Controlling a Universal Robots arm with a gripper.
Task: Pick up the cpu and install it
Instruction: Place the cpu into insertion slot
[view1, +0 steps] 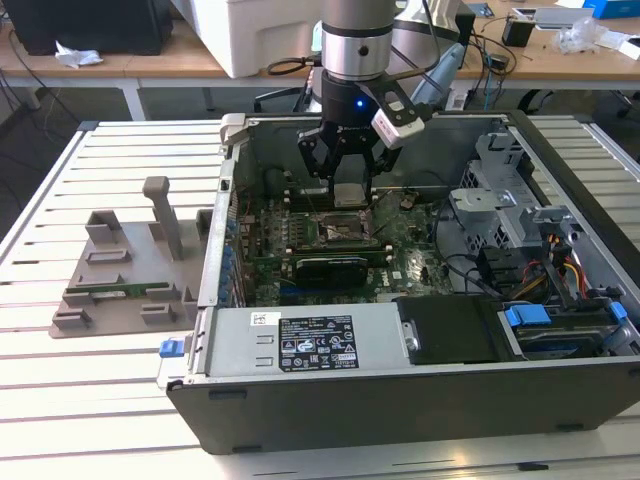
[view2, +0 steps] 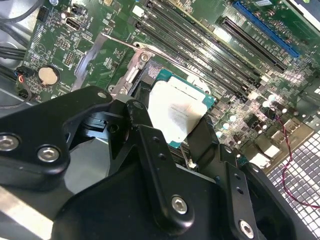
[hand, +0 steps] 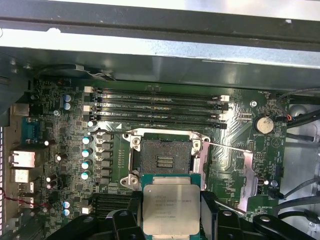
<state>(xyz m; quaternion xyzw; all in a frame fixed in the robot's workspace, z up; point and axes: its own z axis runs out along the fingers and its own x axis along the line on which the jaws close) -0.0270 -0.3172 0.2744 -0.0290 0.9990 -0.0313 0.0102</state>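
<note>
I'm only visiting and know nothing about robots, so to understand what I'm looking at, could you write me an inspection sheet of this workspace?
Surface: white slatted metal table, bearing an open black computer case.
Job's things: flat square silvery cpu held over the green motherboard, not seated; black socket frame open and empty.
Clutter: grey plastic holder with a thin green memory stick, on the exterior view's left.
Pincer: black, shut on the cpu.
Cables: red and yellow wires inside the case.
Surroundings: wooden desks behind, with loose items.
</note>
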